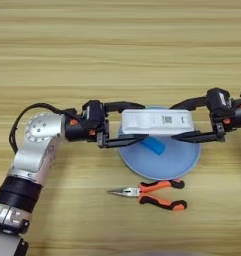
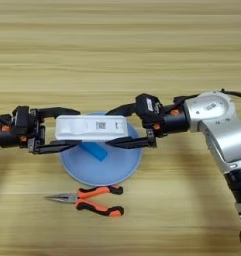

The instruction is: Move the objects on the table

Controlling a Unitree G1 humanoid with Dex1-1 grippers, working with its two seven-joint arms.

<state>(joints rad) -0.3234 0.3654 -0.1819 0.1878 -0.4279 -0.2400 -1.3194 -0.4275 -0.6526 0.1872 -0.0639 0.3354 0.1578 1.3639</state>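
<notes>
Both grippers, left gripper (image 1: 134, 124) and right gripper (image 2: 118, 126), seemingly clamp the white device (image 1: 158, 121) by its ends above the plate (image 1: 159, 167), blue block (image 1: 154, 145) beneath, pliers (image 1: 151, 194) nearby.

Wooden table (image 1: 117, 45), blue plate (image 1: 142, 167), pliers (image 1: 152, 192)

Both grippers' fingers (image 2: 57, 145) clasp the white device (image 2: 92, 128) above the plate (image 2: 117, 170).

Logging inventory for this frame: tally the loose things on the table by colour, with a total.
White: 1, the bar-shaped device
Light blue: 1, the plate
Blue: 1, the block
Orange-and-black: 1, the pliers
Total: 4
</notes>
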